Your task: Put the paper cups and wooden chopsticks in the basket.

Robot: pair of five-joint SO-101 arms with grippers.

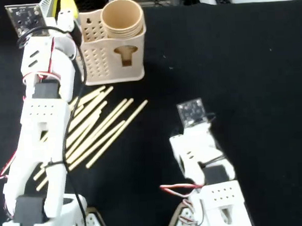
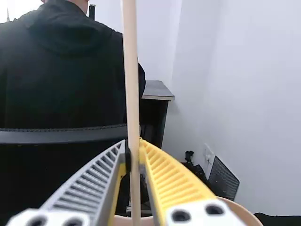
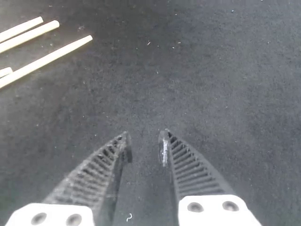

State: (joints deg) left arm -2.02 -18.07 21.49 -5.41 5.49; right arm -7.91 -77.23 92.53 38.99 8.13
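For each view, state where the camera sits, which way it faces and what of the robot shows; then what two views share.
High view: above the table, looking down on basket, paper cups, loose chopsticks; left arm, right arm show.
Left wrist view: on the left wrist, facing a white wall; left gripper shut on an upright chopstick.
Right wrist view: on the right wrist, facing down at the table; right gripper open.
Shared: loose chopsticks, in high and right wrist views.

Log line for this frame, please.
left hand shut on chopstick | right hand open over table | cups stacked in basket | loose chopsticks on table
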